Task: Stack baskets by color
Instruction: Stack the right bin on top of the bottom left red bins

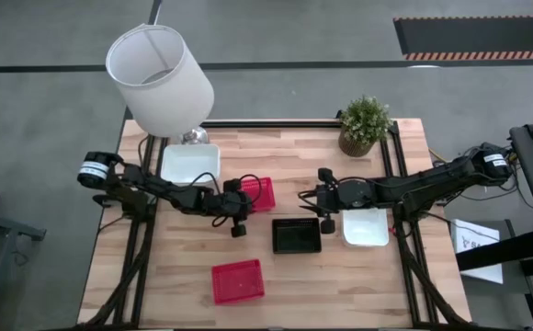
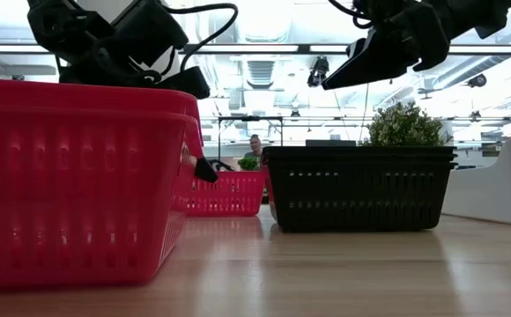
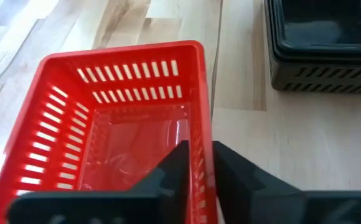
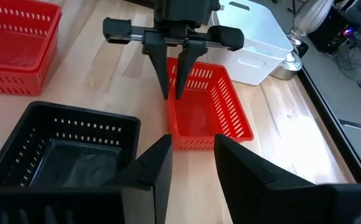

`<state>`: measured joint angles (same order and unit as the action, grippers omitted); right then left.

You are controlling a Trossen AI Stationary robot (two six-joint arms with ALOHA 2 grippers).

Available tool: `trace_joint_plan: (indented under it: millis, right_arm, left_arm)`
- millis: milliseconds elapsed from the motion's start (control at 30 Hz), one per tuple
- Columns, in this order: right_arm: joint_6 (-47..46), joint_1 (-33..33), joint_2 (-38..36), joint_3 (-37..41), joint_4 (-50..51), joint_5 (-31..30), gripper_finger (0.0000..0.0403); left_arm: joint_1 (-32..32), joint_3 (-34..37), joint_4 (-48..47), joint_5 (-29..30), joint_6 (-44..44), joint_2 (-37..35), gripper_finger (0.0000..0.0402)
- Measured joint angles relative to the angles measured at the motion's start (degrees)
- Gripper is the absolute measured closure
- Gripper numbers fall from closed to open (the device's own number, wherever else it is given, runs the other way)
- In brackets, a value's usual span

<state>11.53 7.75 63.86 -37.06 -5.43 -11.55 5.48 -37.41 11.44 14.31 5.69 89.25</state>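
A red basket rests on its base at the table's middle, and my left gripper is shut on its wall, having come in from the table's left. A black basket stands right of it and nearer. A second red basket sits near the front edge. One white basket is at the far left, another at the right. My right gripper hangs open above the table between the black basket and the right white basket, with nothing between its fingers. My left gripper pinches the red basket's near-side wall, close to that wall's left end. One finger is inside the basket and the other outside. The fingers slant down from the table's left. The basket stands level on the table.
A white lampshade on its stand rises over the far left corner, just behind the far white basket. A potted plant stands at the far right. Bare wood lies along the front right and front left.
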Motion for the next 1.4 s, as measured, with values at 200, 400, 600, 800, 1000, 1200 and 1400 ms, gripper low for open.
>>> trace_joint_plan:
  millis: [200,400,600,800,1000,1200,1400]
  right_arm:
    - [-0.3,0.0,0.0,0.4,0.0,0.0,0.0291]
    - [-0.4,0.0,0.0,0.9,0.0,0.0,0.0291]
    - [-0.4,0.0,0.0,1.0,0.0,0.0,0.0291]
    - [4.1,0.0,0.0,3.4,-6.9,4.3,0.0291]
    - [8.0,-0.5,0.0,7.3,-16.9,6.0,0.0291]
    - [8.0,-0.7,-0.4,7.7,-17.8,6.0,0.0291]
    - [10.9,-0.7,-1.6,7.1,-17.6,5.8,0.0291]
  left_arm:
    - [0.0,0.1,0.0,0.0,0.0,0.0,0.0395]
    - [0.0,-0.1,0.1,0.0,-0.5,0.0,0.0399]
    - [0.0,-0.2,0.0,0.1,-0.5,0.0,0.0400]
    - [1.5,-1.8,-0.1,1.2,-1.9,-0.8,0.0401]
    - [5.8,-5.6,-4.7,4.4,-2.2,-5.5,0.0401]
    - [11.6,-10.0,-14.0,12.6,-2.1,-11.6,0.0401]
    - [18.9,-15.2,-15.1,16.4,-1.9,-13.4,0.0401]
